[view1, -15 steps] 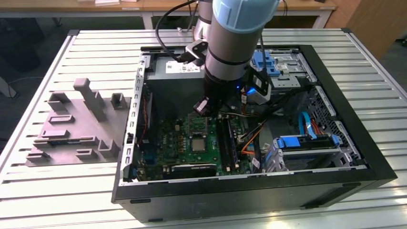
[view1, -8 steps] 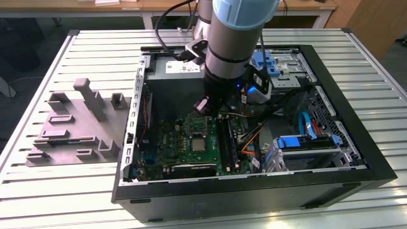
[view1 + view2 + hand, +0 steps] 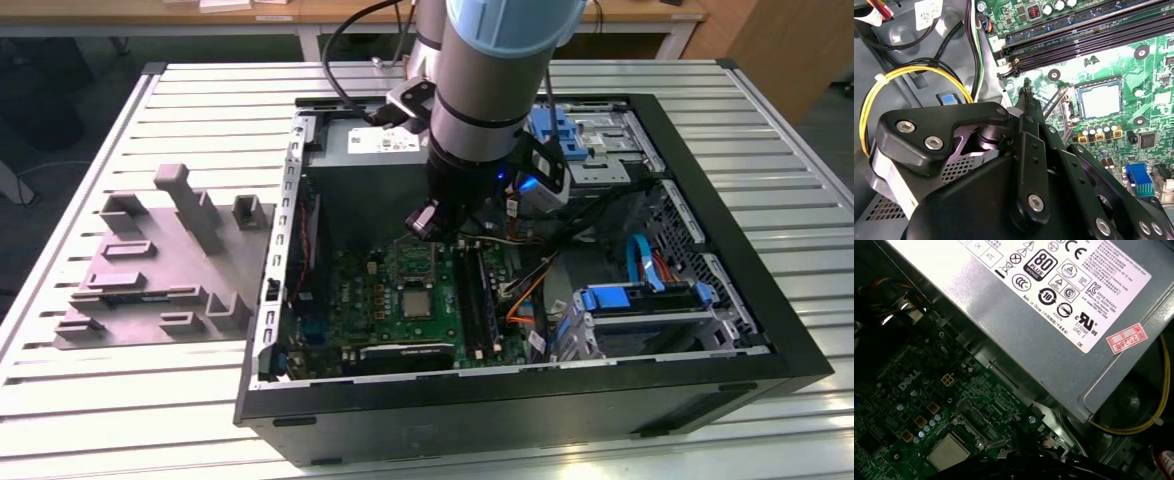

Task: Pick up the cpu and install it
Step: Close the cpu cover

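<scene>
I have the arm reaching down into the open computer case (image 3: pixel 747 330), which lies on its side on the slatted counter (image 3: pixel 134 420). The end effector (image 3: pixel 427 222) hangs above the green motherboard (image 3: pixel 387 300), close to the grey power-supply box (image 3: pixel 1054 305) at the far end of the case. It is clenched; its black linkage (image 3: pixel 1029 165) fills the foreground of the second wrist view and nothing shows held in it.

The cpu (image 3: pixel 418 301) sits flat in the socket (image 3: pixel 1074 112) on the motherboard, silvery top up. In the exterior view it lies nearer to me than the end effector, apart from it and not touched. I also see it in the second wrist view (image 3: pixel 1100 98) and the first wrist view (image 3: pixel 947 452).

The grey tray (image 3: pixel 160 270) with upright blocks rests on the counter at the exterior view's left, outside the case.
</scene>
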Available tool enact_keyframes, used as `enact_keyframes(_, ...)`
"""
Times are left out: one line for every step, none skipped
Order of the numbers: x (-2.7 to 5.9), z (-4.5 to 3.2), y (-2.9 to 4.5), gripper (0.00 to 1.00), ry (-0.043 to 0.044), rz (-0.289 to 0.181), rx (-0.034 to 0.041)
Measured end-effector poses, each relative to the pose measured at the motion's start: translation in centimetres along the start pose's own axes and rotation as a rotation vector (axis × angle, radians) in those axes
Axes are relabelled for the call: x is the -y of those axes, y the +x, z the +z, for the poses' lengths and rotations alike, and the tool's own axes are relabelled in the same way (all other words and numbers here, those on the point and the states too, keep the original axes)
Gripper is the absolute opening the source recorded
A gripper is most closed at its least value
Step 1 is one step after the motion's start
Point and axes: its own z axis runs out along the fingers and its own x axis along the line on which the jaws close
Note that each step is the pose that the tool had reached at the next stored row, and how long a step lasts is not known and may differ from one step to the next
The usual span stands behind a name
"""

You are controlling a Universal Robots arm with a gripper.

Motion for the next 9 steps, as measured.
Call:
enact_keyframes(0.0,-0.01,0.0,0.11,0.0001,0.0,-0.0002)
enact_keyframes(0.0,-0.01,0.0,0.11,0.0,-0.001,-0.0003)
enact_keyframes(0.0,0.0,0.0,0.11,0.0,-0.001,-0.0002)
enact_keyframes(0.0,0.0,0.0,0.11,0.0,-0.001,-0.0002)
enact_keyframes(0.0,0.0,0.0,0.11,0.0,-0.001,-0.0002)
enact_keyframes(0.0,0.0,0.0,0.11,-0.0001,-0.001,-0.0002)
enact_keyframes(0.0,0.0,0.0,0.11,0.0,-0.001,-0.0002)
enact_keyframes(0.0,0.0,0.0,0.11,0.0,-0.001,-0.0002)
enact_keyframes(0.0,0.0,0.0,0.11,0.0,-0.001,-0.0002)
